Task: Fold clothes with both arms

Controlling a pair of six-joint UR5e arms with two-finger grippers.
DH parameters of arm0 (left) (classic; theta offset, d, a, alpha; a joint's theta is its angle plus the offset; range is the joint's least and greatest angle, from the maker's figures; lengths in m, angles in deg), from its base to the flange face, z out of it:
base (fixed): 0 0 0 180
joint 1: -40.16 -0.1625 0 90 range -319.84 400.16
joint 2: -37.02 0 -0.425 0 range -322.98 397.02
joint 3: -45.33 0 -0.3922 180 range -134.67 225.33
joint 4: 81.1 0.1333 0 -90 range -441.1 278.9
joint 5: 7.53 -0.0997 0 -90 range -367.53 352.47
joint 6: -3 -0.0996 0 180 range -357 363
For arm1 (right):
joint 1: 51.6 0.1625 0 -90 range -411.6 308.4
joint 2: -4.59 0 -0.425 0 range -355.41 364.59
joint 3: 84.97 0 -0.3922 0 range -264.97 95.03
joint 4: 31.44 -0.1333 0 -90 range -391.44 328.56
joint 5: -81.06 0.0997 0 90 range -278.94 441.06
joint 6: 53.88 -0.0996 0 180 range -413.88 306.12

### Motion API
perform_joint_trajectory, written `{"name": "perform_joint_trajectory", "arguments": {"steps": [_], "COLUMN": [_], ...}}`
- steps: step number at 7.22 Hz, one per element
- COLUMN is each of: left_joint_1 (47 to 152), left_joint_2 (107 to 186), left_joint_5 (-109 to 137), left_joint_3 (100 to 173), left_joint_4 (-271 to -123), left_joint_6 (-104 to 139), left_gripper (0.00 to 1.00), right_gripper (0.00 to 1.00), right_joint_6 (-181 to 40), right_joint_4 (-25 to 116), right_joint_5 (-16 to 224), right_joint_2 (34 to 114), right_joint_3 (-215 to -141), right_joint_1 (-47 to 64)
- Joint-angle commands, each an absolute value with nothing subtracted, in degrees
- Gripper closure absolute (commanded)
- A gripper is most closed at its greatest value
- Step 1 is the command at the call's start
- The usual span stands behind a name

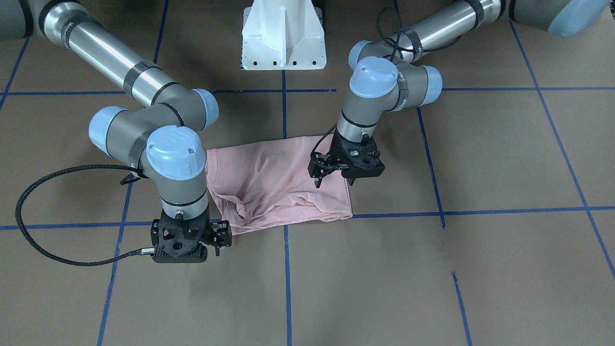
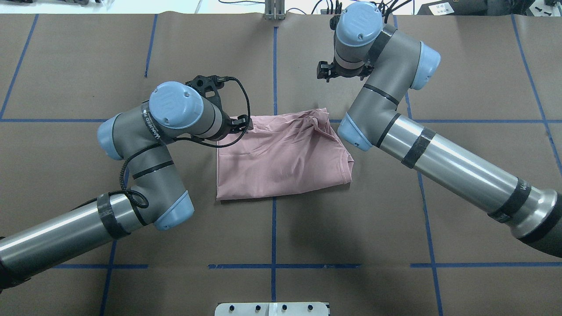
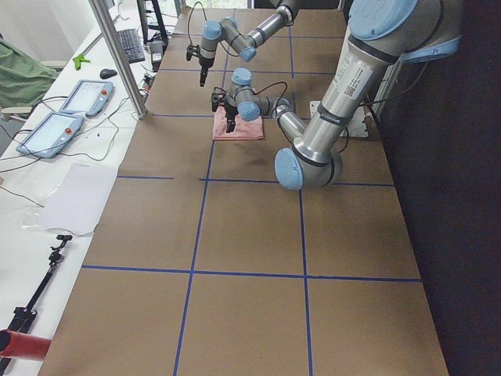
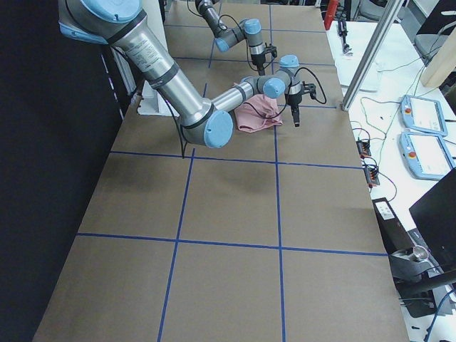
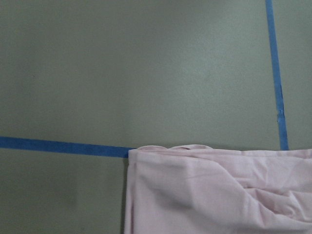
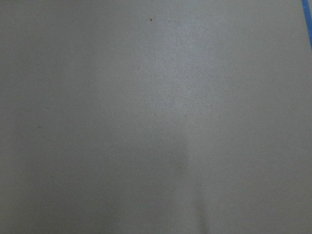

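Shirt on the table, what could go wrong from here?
The shirt is bunched and wrinkled at the corner nearest the right gripper; folding on could press those creases in. That gripper is over bare table, off the cloth, so a one-sided pull might skew it. The left gripper hangs open over the shirt's edge; a pinch may catch only the top layer.

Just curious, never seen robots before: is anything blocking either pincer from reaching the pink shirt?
Nothing visible does. The left pincer hangs over an edge of the pink shirt; the right pincer hangs over bare table beside its corner. Only blue tape lines lie around.
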State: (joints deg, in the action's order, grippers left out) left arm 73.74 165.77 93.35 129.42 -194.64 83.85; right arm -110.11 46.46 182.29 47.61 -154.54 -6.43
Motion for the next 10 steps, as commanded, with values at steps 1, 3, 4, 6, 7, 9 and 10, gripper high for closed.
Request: {"name": "perform_joint_trajectory", "arguments": {"steps": [1,3,4,6,7,9,10], "left_joint_1": [72.1,72.1,72.1,72.9,73.7,75.5,75.9], "left_joint_2": [170.1,170.6,170.5,170.4,170.3,168.9,167.6], "left_joint_5": [92.4,92.4,92.4,92.3,92.3,92.3,92.3], "left_joint_3": [124.8,123.6,123.6,123.6,123.5,123.6,123.6], "left_joint_4": [-194.9,-195.0,-195.0,-195.0,-195.0,-195.1,-196.8], "left_joint_6": [89.7,90.7,90.6,90.3,89.9,86.2,85.4], "left_gripper": [0.41,0.63,0.89,1.0,1.0,1.0,1.0], "right_gripper": [0.0,0.0,0.0,0.0,0.0,0.0,0.0], "right_joint_6": [-110.1,-110.0,-110.0,-110.0,-110.0,-110.0,-110.0], "right_joint_4": [46.4,46.3,46.3,46.3,46.3,46.3,46.3], "right_joint_5": [182.3,182.3,182.3,182.2,182.2,182.2,182.2], "right_joint_2": [48.2,48.4,48.4,48.4,48.7,48.9,48.9], "right_joint_3": [-154.8,-154.8,-154.8,-154.8,-154.8,-154.8,-154.8], "right_joint_1": [-6.4,-6.4,-6.4,-6.5,-6.5,-6.5,-6.5]}}
